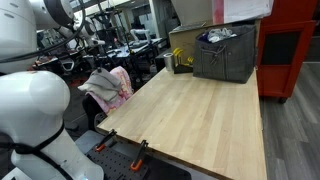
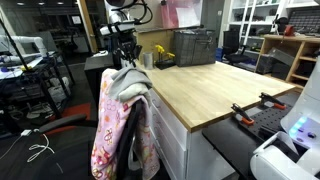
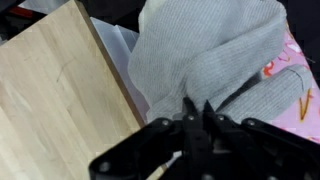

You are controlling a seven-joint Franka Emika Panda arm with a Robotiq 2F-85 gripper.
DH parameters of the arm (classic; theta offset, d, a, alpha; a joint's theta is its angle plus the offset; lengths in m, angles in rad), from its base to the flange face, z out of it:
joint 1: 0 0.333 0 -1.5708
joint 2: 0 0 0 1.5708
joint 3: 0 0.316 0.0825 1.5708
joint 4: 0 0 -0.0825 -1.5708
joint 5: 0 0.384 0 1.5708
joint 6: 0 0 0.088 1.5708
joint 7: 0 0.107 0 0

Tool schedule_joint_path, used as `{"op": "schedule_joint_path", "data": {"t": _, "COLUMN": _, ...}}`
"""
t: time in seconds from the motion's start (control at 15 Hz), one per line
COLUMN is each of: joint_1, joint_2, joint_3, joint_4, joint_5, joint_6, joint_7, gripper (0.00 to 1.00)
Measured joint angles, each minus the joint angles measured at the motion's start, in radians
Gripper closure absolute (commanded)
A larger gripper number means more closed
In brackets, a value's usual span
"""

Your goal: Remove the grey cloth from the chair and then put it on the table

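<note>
Claw (image 3: 198, 108) status: jaws drawn almost fully together, with my fingertips (image 3: 188, 106) sunk into the lower edge of the grey cloth (image 3: 205, 55). A small fold appears to be pinched between them, though the wrist view is dark at that spot.

Grey cloth location: on the chair (image 2: 135, 150), bunched over the top of the backrest. It lies on a pink floral fabric (image 2: 103, 140) that hangs down the chair's back. No part of the cloth rests on the desk (image 2: 215, 90).

Chair location: just beside one long edge of the desk. In the wrist view the light wooden desktop fills the left side and the cloth fills the upper right, with the pink fabric showing at the right edge.

Arm position: in an exterior view my arm comes down from above, and the claw meets the top of the cloth heap.

Other items: a dark grey storage bin (image 1: 225, 55) stands at the far end of the desk. An orange-handled clamp (image 1: 140, 150) grips the near edge. A red cabinet (image 1: 290, 45) stands beyond the bin.
</note>
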Motion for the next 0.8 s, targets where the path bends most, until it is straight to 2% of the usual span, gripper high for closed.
{"op": "schedule_joint_path", "data": {"t": 0.4, "joint_1": -0.033, "joint_2": -0.075, "joint_3": 0.003, "joint_4": -0.082, "joint_5": 0.023, "joint_6": 0.025, "joint_7": -0.002, "gripper": 0.98}}
{"op": "schedule_joint_path", "data": {"t": 0.8, "joint_1": -0.033, "joint_2": -0.137, "joint_3": 0.07, "joint_4": -0.132, "joint_5": 0.113, "joint_6": 0.124, "joint_7": -0.039, "gripper": 0.98}}
